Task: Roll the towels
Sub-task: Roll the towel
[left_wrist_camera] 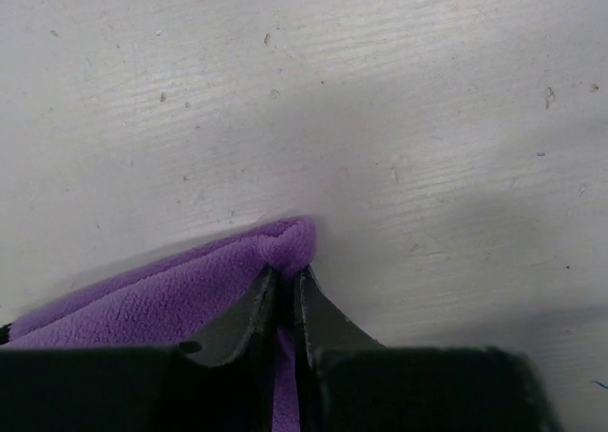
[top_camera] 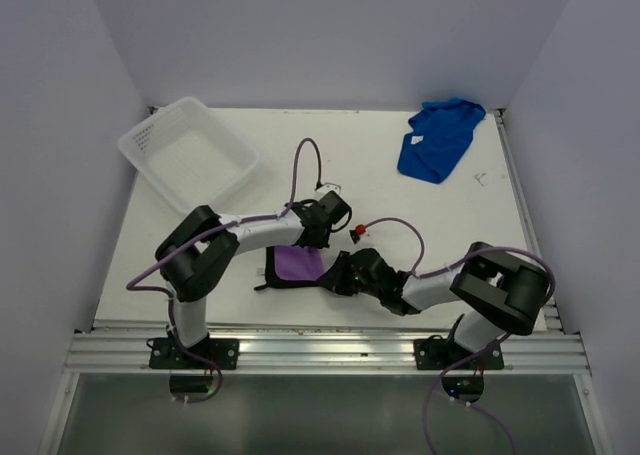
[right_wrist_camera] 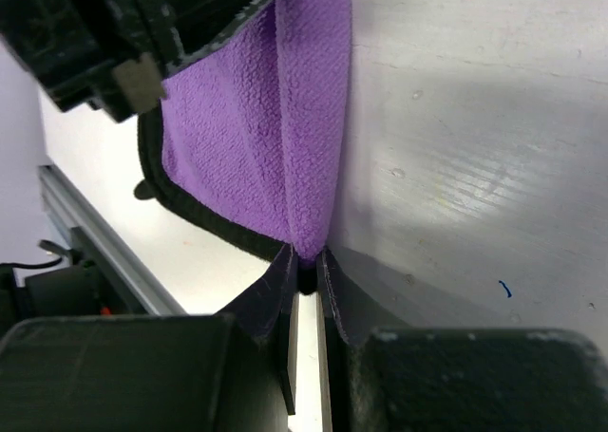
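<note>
— Near the front edge of the table [top_camera: 380, 190], between the two arms, lies the purple towel [top_camera: 298, 263]. Do you see it?

— Yes. It lies folded and flat, with a dark hem along its left and near sides in the top view. What is the left claw doing?

— The left claw [top_camera: 318, 237] sits at the towel's far right part. From its own wrist, the left claw [left_wrist_camera: 288, 272] is pinched onto a raised fold of the purple towel [left_wrist_camera: 161, 299]. Its fingers stand almost together, with a strip of cloth between them.

— And the other?

— The right claw [top_camera: 336, 278] is at the right near corner. From its wrist, the right claw [right_wrist_camera: 304, 261] is clamped on the tip of the same fold. The purple towel [right_wrist_camera: 256, 119] runs away from it along the tabletop towards the black body of the left claw at the top left.

— So both claws grip one towel, close beside each other.

— Yes, along its right edge.

— Where is the blue towel [top_camera: 438, 140]?

— Crumpled at the far right corner, well apart from both arms.

— Anything else?

— A white basket [top_camera: 150, 135] at the far left corner, set askew to the table's edges.
</note>
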Controlling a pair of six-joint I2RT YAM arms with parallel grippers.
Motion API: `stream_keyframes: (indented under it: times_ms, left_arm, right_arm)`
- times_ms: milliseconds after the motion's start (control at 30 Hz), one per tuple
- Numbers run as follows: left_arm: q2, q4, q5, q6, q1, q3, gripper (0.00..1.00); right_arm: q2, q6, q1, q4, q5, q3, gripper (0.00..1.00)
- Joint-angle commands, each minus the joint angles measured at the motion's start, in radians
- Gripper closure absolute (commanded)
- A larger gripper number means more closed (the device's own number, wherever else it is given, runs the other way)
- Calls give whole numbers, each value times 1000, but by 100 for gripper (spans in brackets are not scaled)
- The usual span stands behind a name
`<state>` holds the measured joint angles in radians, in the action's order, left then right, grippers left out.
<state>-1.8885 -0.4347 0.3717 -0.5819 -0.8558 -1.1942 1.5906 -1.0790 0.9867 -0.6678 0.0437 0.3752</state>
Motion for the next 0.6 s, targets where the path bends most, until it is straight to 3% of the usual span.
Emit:
stream_keyframes:
  times_ms: [0, 167, 300, 567]
  left_arm:
    - [9, 66, 10, -67, 6, 34, 97]
    - [132, 243, 4, -131, 6, 180, 100]
    - [262, 513, -37, -174, 8, 332, 100]
    - [365, 793, -117, -272, 29, 525, 100]
  right_arm:
    - [-43, 82, 47, 212, 38, 36, 100]
    - [-112, 174, 105, 407, 171, 129, 100]
    - [-168, 243, 177, 626, 287, 205, 100]
    - [-166, 358, 276, 887, 464, 327, 100]
